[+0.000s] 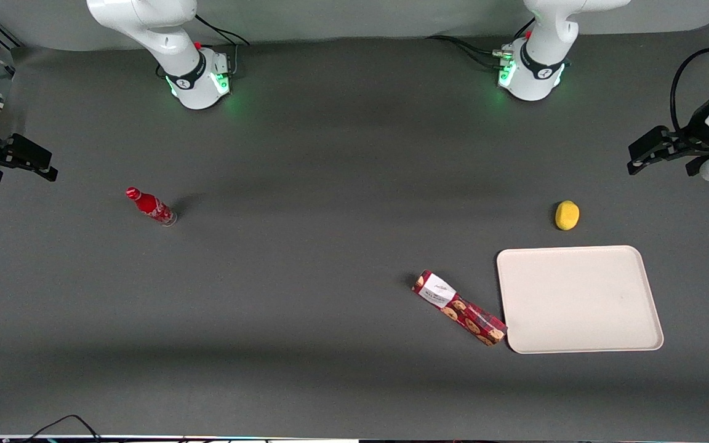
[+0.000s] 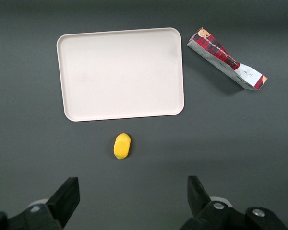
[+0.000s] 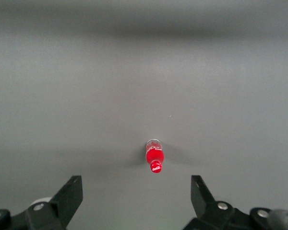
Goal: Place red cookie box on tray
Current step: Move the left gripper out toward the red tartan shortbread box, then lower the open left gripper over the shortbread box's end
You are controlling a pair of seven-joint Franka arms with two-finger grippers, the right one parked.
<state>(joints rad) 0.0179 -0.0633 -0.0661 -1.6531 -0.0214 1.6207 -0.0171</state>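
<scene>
The red cookie box (image 1: 459, 307) lies flat and slantwise on the dark table beside the cream-white tray (image 1: 579, 298), on the side toward the parked arm. One end is close to the tray's nearer corner, and the white-label end points away from it. The tray holds nothing. Both also show in the left wrist view: the box (image 2: 225, 57) and the tray (image 2: 120, 72). My left gripper (image 1: 644, 151) hangs open and empty high at the working arm's end of the table, farther from the front camera than the tray. In its own view the gripper (image 2: 132, 189) shows wide-open jaws.
A small yellow rounded object (image 1: 567, 215) lies on the table between my gripper and the tray, and it also shows in the left wrist view (image 2: 122, 146). A small red bottle (image 1: 151, 206) stands toward the parked arm's end of the table.
</scene>
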